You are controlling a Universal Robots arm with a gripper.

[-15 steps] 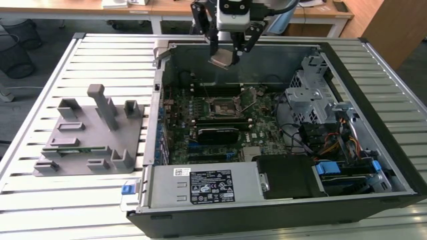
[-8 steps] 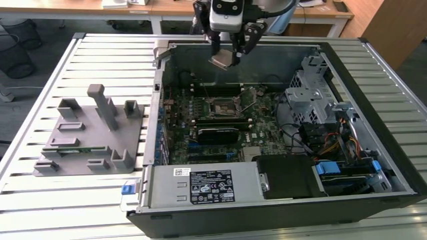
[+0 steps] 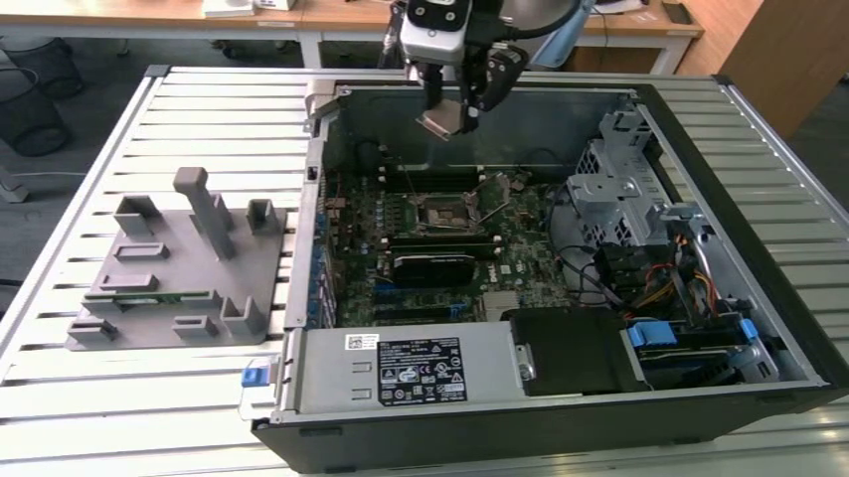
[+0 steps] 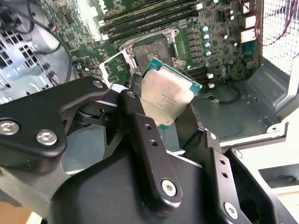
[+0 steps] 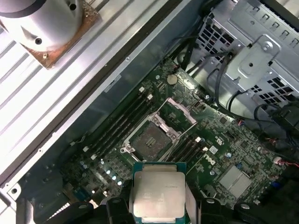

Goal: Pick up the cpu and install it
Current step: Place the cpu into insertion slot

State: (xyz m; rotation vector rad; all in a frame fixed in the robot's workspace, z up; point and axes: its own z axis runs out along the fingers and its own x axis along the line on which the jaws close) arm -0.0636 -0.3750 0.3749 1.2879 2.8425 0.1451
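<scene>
Jaws closed on the cpu (image 3: 444,122), pinching it by opposite edges and holding it tilted in the air over the far end of the open computer case (image 3: 558,412), clear of the motherboard (image 3: 352,214). We read that height from the exterior view. Both wrist views add the chip's silver-grey lid with its green rim, and beyond it the socket (image 5: 149,140), its metal frame lifted and its square seat bare. Empty memory slots sit just beside the socket. The case also holds a silver power supply (image 3: 398,370) at its near end and a drive cage (image 3: 617,179) at the exterior view's right. On the bench (image 3: 80,397), at the exterior view's left, a grey fixture (image 3: 179,288) carries a green memory stick (image 3: 146,295).
</scene>
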